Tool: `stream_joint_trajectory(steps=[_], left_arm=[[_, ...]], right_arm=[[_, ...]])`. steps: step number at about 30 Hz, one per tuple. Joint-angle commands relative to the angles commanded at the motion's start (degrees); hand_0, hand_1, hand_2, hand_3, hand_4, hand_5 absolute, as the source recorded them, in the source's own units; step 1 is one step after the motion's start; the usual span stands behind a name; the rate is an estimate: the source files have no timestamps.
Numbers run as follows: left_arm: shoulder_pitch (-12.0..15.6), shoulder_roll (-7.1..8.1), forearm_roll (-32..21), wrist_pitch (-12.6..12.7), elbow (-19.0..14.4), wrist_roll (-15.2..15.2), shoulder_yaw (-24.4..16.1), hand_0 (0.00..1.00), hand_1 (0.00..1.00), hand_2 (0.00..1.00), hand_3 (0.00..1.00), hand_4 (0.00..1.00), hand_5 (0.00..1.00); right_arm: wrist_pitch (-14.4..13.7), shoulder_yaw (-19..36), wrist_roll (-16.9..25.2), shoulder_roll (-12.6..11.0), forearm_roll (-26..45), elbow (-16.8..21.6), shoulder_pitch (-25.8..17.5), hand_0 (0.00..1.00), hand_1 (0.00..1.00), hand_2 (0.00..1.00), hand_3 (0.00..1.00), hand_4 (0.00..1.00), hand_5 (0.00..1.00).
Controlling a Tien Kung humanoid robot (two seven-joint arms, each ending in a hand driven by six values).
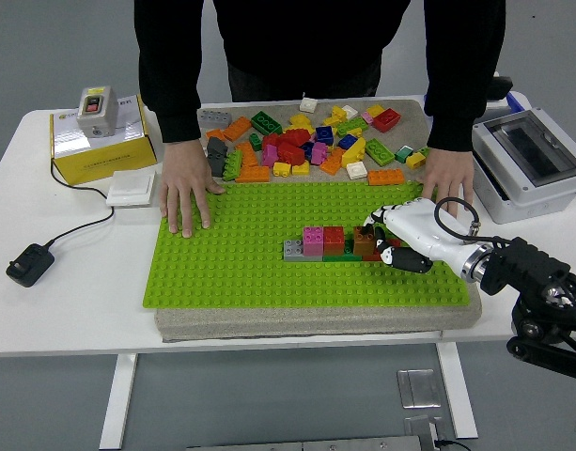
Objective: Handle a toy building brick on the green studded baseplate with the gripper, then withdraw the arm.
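Right hand [400, 240] — on brown brick [364, 242] (baseplate [231, 272])

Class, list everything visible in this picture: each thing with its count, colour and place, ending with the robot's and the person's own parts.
Green studded baseplate: one, green, table centre on a grey pad.
Row of joined bricks: one, grey, pink, red, brown, on the baseplate.
Loose toy bricks: many, mixed colours, behind the baseplate.
Yellow cardboard box: one, far left, with a grey switch unit on top.
White flat square box: one, beside the box.
Black plug: one, left edge.
Grey enclosure: one, far right.
Right hand: white, at the row's right end.
Person's hands: two, pressing the baseplate's far corners.
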Motion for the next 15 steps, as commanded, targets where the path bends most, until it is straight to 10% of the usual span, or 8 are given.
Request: stream_joint_trajectory(steps=[15], left_arm=[[-0.09,-0.05,0.58,0.01,0.0,0.25,-0.75,0.669,0.651,0.567,0.628,0.122,0.707]], right_arm=[[-0.48,5.74,-0.07,-1.95,1.35,2.65,-1.85,0.111,0.176,0.725,0.671,0.002,0.427]])
